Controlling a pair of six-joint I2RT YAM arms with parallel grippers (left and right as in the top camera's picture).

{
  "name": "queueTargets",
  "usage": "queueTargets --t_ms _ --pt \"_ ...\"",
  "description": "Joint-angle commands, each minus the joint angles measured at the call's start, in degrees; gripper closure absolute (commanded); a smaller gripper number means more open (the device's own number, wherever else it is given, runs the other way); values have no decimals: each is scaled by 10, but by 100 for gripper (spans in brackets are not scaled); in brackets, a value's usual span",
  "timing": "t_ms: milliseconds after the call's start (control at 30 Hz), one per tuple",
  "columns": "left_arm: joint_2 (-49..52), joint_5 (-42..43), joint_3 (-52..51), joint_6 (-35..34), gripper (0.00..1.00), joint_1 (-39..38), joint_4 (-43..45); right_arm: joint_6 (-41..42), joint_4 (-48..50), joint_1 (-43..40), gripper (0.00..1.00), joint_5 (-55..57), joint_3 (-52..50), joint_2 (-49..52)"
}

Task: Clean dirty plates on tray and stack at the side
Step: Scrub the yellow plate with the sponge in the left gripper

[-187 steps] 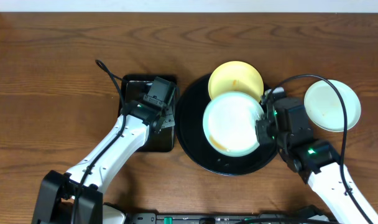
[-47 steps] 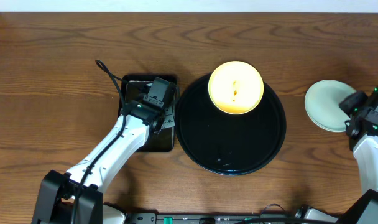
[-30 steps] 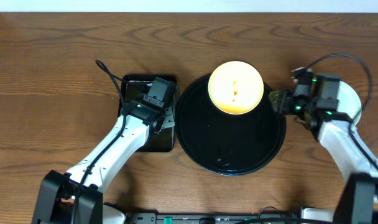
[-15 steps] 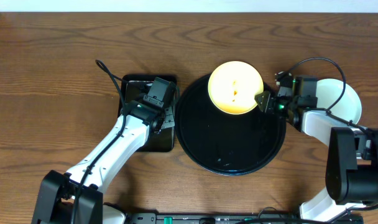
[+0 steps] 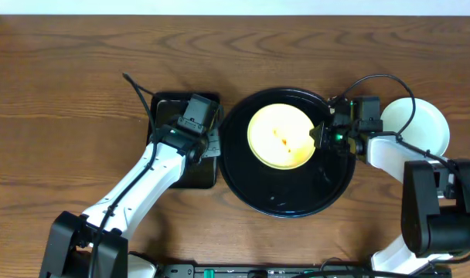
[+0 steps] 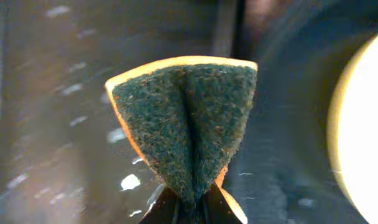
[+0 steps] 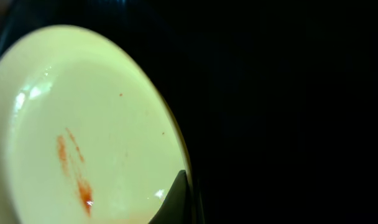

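The pale yellow plate (image 5: 278,137) with an orange-red smear lies in the middle of the round black tray (image 5: 289,202). My right gripper (image 5: 321,134) is shut on its right rim. In the right wrist view one finger (image 7: 176,200) lies over the plate (image 7: 83,124) edge, with the smear (image 7: 82,190) close by. Pale mint plates (image 5: 423,128) sit stacked on the table right of the tray, partly behind my right arm. My left gripper (image 5: 207,144) is shut on a green-and-yellow sponge (image 6: 186,127) held over the tray's left edge.
A small rectangular black sponge tray (image 5: 173,116) sits left of the round tray, under my left wrist. A black cable (image 5: 138,91) loops beside it. Bare wood table lies along the back and far left.
My right gripper closed on the yellow plate's rim and pulled the plate from the tray's far edge to its middle. The left arm has held still with the sponge.
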Motion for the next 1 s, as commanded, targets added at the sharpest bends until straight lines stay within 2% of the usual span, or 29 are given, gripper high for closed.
queueTargets --t_ms 0,100,367,667,867,967 --pt "-1 118 -4 52 92 -10 39 -8 -31 5 99 7 -2 -30" --pt "-1 155 -4 52 92 -32 94 -7 -73 12 99 42 -2 -64" --pt "24 157 -4 38 92 -115 179 12 -179 50 99 154 -2 -87" --pt "114 162 -4 -110 92 -198 250 12 -182 86 99 163 -2 -87" --pt "158 163 -4 -175 92 -236 298 12 -192 90 99 163 -2 -87" --pt "174 161 -4 -179 92 -243 302 12 -196 90 99 163 -2 -87"
